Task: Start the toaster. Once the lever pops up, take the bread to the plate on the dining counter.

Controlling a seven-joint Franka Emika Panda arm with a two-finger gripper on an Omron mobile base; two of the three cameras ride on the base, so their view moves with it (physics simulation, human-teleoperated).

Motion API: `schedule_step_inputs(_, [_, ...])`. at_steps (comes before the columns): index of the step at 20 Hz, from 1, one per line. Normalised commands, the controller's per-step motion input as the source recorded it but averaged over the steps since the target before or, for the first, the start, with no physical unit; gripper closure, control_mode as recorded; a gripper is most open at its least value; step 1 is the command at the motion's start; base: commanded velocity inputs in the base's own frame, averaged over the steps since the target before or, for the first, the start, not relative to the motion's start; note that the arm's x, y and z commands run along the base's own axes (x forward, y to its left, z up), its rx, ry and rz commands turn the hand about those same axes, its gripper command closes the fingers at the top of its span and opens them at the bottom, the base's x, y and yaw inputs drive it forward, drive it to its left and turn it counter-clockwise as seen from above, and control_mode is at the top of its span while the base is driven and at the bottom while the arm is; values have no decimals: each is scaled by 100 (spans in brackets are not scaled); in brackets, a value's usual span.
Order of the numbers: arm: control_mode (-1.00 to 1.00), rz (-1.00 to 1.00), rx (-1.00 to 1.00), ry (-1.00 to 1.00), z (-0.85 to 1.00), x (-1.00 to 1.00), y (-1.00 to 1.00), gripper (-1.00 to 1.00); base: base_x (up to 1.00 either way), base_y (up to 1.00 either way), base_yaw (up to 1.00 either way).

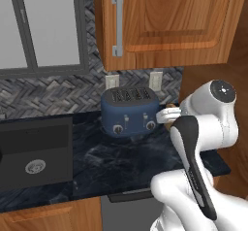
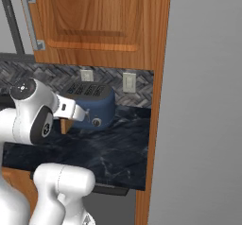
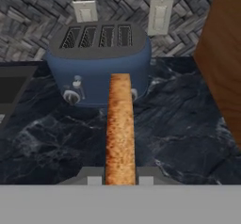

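The dark-blue toaster [image 1: 130,111] [image 2: 94,107] [image 3: 99,60] stands at the back of the black worktop, its top slots empty. My gripper [image 3: 120,178] is shut on the bread [image 3: 120,129], a golden-brown slice seen edge-on between the finger tips. The slice hangs over the worktop in front of the toaster and slightly to its right. In the base views the bread [image 1: 169,114] [image 2: 65,125] shows as a small brown patch at the end of the hand, close to the toaster's right side in the left view and its left side in the right view. The plate and the dining counter are out of view.
A black sink [image 1: 36,152] is sunk into the worktop [image 1: 121,159] left of the toaster. A wooden wall cabinet [image 1: 169,21] hangs above. Two wall outlets [image 3: 160,15] sit behind the toaster. A tall wooden panel [image 2: 156,125] bounds the worktop on the right.
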Motion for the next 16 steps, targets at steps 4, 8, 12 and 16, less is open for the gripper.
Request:
schedule_step_inputs(4, [-100, 0, 0, 0, 1, -8, -1, 100, 0, 0, 0])
schedule_step_inputs(8, [-100, 0, 0, 0, 6, -24, -5, 100, 0, 0, 0])
schedule_step_inputs(12, [-100, 0, 0, 0, 8, -37, -9, 100, 0, 0, 0])
schedule_step_inputs(16, [-100, 0, 0, 0, 17, -44, -8, 100, 0, 0, 0])
